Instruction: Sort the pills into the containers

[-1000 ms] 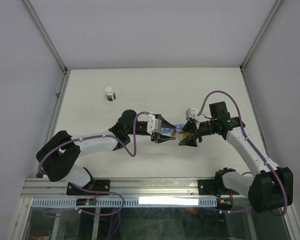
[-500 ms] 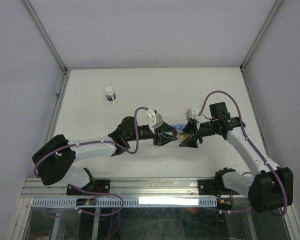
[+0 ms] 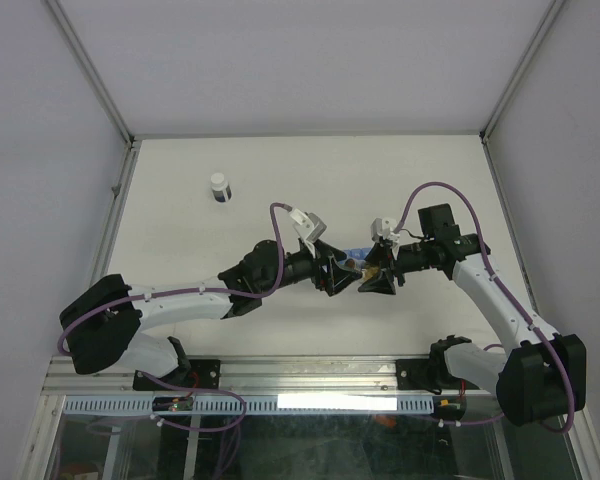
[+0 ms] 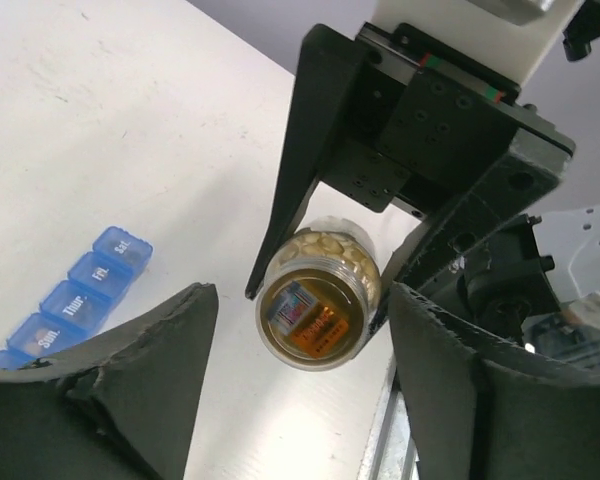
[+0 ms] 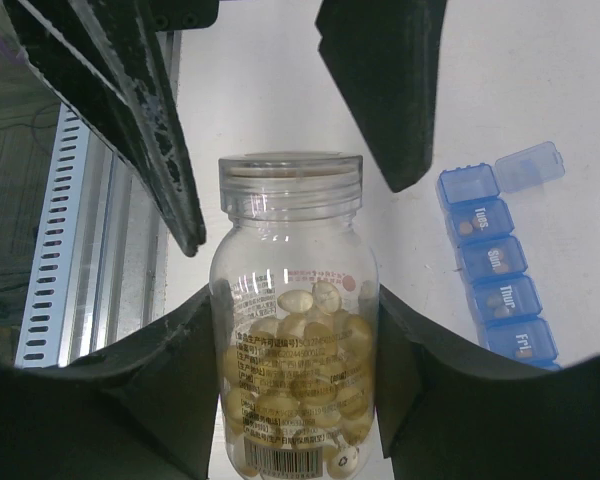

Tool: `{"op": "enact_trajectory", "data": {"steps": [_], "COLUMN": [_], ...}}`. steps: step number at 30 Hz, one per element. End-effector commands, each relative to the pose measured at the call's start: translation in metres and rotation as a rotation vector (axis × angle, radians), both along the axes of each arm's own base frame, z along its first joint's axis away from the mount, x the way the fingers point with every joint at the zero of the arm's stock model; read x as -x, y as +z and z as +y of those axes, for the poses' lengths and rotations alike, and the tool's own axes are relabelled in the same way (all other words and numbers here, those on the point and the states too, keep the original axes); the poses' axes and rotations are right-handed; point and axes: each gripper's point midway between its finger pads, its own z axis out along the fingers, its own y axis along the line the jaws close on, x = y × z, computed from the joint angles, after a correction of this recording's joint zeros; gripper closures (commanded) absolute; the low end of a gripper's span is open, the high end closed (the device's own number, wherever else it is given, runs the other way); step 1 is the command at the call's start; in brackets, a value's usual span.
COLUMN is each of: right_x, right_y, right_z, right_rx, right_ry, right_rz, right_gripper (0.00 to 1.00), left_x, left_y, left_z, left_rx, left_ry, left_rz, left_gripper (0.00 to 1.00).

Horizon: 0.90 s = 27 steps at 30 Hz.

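Over the last second the left arm has stayed about in place and turned its wrist, opening the left gripper at the cap of the pill bottle that the right gripper keeps pinched around its body above the table. The left fingers stand spread on either side of the clear cap, with a gap showing on each side, so nothing is gripped there yet. The pills sit inside the bottle, filling its lower part; the blue containers lie on the table just beside it, one end lid flipped open. The bottle looks rigid, smooth and probably slippery, and not heavy, so the right grip on the labelled waist seems sound. The cap is the part to take, squarely across its rim, since a shallow bite on smooth plastic would likely slip when twisted. The pills look small and rounded, apt to roll and spill if tipped fast
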Motion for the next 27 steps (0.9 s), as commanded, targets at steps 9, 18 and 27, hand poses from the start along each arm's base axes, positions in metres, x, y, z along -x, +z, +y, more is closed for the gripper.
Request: {"op": "enact_trajectory", "data": {"steps": [9, 18, 27], "right_x": [-0.004, -0.004, -0.005], "right_y": [0.027, 0.027, 0.026], "right_z": [0.009, 0.009, 0.009], "right_rx": [-0.071, -0.071, -0.07], "right_ry": [0.04, 0.041, 0.041], "right_rz": [-0.077, -0.078, -0.076], "right_gripper": [1.0, 1.0, 1.0], "left_x": [0.004, 0.03, 0.001], "left_y": [0.071, 0.047, 0.028], "left_z": [0.028, 0.028, 0.016], "left_rx": [0.124, -0.065, -0.125], "left_ry": [0.05, -0.248, -0.351], "left_rz": [-0.34, -0.898, -0.872], "left_gripper": [0.01, 0.01, 0.03]}}
